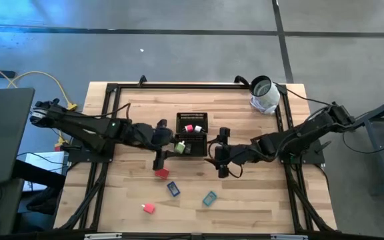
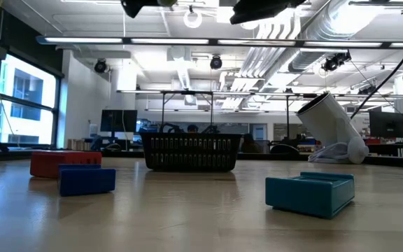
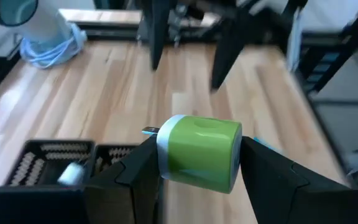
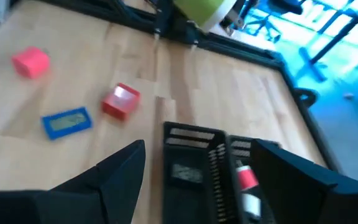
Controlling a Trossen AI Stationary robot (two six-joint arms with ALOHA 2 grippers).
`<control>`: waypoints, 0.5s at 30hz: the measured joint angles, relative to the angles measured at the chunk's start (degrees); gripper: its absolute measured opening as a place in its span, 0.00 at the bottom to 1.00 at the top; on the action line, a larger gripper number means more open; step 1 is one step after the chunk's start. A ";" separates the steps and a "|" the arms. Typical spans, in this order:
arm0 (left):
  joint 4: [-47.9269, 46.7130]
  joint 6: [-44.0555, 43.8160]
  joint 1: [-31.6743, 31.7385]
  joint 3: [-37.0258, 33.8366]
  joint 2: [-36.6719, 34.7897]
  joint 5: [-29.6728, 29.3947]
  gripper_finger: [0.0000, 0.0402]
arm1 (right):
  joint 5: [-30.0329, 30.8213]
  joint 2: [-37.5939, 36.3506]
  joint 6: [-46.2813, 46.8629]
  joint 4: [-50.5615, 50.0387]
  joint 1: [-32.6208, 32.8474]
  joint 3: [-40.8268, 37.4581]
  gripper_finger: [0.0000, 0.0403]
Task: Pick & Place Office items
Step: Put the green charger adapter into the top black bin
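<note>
Two dark arms reach inward over the wooden desk (image 1: 245, 200) – no readable writing shows on anything. Left tool (image 3: 197, 155) clamps a green blocky plug-like piece (image 3: 199, 152), poised just above the black mesh tray (image 1: 192, 123). Right tool (image 4: 197, 171) hangs spread wide and empty beside that tray. Below both tools lie a red block (image 1: 161, 174), blue piece (image 1: 173, 189), teal piece (image 1: 209, 198) and small red cube (image 1: 149, 209) – bare desk lies around them.

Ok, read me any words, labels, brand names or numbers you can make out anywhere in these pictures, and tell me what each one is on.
None can be read.
Blue block: a pale panel on its top face, maybe a label, too blurred to read.
Teal block: a similar pale panel, too small to read.
Green block in the left end effector: no marking visible.
Black mesh tray: no marking visible.
</note>
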 joint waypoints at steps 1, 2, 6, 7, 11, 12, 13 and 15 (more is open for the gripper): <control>0.99 -0.80 0.63 0.00 0.00 1.41 0.45 | 1.64 0.48 -1.18 0.72 0.24 0.00 0.69; 1.86 -1.68 1.28 0.00 0.00 2.81 0.45 | 2.94 0.75 -2.08 1.02 0.51 0.02 0.69; 5.56 -7.35 3.72 0.00 0.00 6.05 0.45 | 8.28 1.73 -4.11 1.08 1.57 0.02 0.69; 6.39 -9.22 4.32 0.00 0.00 6.72 0.45 | 9.58 1.73 -4.66 1.05 1.85 0.02 0.69; 9.38 -16.52 6.60 0.00 0.05 9.11 0.45 | 13.97 1.73 -7.48 3.26 2.96 0.02 0.69; 9.93 -17.93 7.04 0.00 0.34 9.40 0.45 | 14.66 1.73 -8.48 4.25 3.25 0.02 0.69; 10.43 -19.03 7.46 0.00 0.60 9.74 0.45 | 15.26 1.73 -9.39 5.29 3.49 0.02 0.69; 10.80 -20.97 7.97 0.00 1.11 9.94 0.45 | 16.73 1.73 -11.58 7.42 3.97 0.02 0.69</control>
